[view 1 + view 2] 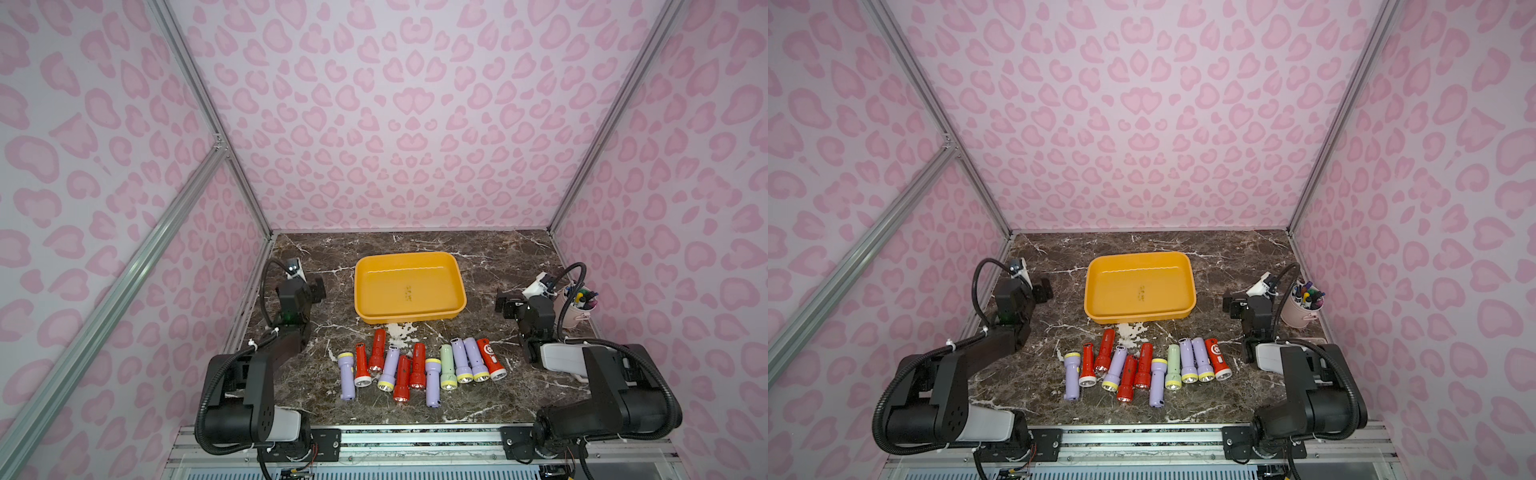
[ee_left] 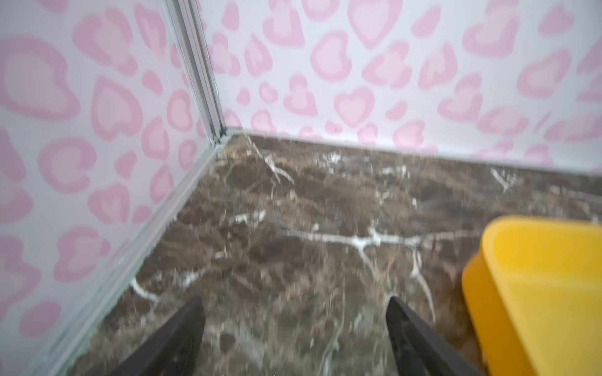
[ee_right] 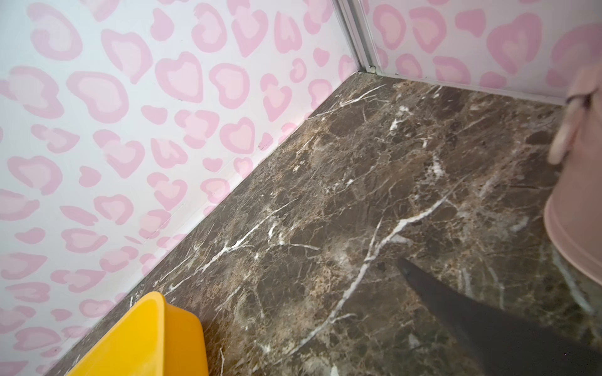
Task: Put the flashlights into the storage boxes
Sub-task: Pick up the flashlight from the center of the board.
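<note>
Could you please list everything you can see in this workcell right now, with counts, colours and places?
lilac flashlights: five, lilac with yellow head rings, lying in the row on the table in front of the tray.
red flashlights: five, red, mixed into that row.
green flashlight: one, pale green, right of the row's middle.
tray: one, yellow-orange, mid-table behind the row, no flashlight in it.
cup: one, pink, at the table's right edge, holding markers of several colours.
table: one, dark brown marble.
walls: three, pale with pink hearts.
left gripper: one, black, open, left of the tray.
right gripper: one, black, open, between tray and cup.
</note>
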`<state>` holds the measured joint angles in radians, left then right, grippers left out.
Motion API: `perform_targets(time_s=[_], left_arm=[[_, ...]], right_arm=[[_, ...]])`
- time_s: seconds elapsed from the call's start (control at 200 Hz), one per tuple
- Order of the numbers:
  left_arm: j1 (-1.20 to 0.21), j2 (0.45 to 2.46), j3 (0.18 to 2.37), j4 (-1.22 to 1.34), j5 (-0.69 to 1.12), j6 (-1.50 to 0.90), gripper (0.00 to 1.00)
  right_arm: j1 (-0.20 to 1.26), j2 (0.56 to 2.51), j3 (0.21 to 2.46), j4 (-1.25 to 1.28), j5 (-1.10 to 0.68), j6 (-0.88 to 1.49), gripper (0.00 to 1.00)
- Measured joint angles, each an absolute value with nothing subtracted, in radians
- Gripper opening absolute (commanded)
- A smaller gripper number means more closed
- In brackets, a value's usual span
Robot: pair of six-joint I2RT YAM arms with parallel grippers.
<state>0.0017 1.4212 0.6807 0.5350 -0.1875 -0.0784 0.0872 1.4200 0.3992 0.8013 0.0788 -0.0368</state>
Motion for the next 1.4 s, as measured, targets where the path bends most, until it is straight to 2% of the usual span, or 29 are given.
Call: perform_targets(time_s=[0.035, 0.135, 0.26, 0.325, 0.485, 0.57, 0.7, 0.975, 1.4], left_arm=[[0.002, 1.423, 0.775, 0.473, -0.187, -0.081, 0.83], [0.002, 1.459, 0.978, 0.287, -0.169, -0.1, 0.76], [-0.01, 1.492, 1.095, 0.1, -0.092, -0.143, 0.76], [-0.034, 1.493, 1.105, 0.036, -0.059, -0.169, 0.75], [-0.13, 1.474, 1.113, -0.083, -0.026, -0.201, 0.75], [-0.19, 1.454, 1.122, -0.118, -0.035, -0.201, 0.75], [-0.268, 1.43, 1.143, -0.147, -0.052, -0.201, 0.75], [-0.357, 1.401, 1.147, -0.181, -0.075, -0.215, 0.75], [-0.428, 1.4, 1.153, -0.192, -0.083, -0.213, 0.75]], right_arm=[[0.111, 1.392, 0.455, 0.727, 0.109, -0.036, 0.99], [0.162, 1.365, 0.699, 0.448, 0.189, -0.007, 0.88], [0.199, 1.398, 0.908, 0.138, 0.24, 0.068, 0.9], [0.249, 1.397, 0.929, -0.003, 0.239, 0.093, 0.99], [0.333, 1.333, 0.924, -0.244, 0.233, 0.168, 0.99], [0.34, 1.286, 0.908, -0.313, 0.219, 0.215, 0.98], [0.345, 1.229, 0.862, -0.386, 0.17, 0.27, 0.83], [0.347, 1.18, 0.753, -0.489, 0.063, 0.359, 0.63], [0.404, 1.15, 0.627, -0.551, -0.028, 0.457, 0.62]])
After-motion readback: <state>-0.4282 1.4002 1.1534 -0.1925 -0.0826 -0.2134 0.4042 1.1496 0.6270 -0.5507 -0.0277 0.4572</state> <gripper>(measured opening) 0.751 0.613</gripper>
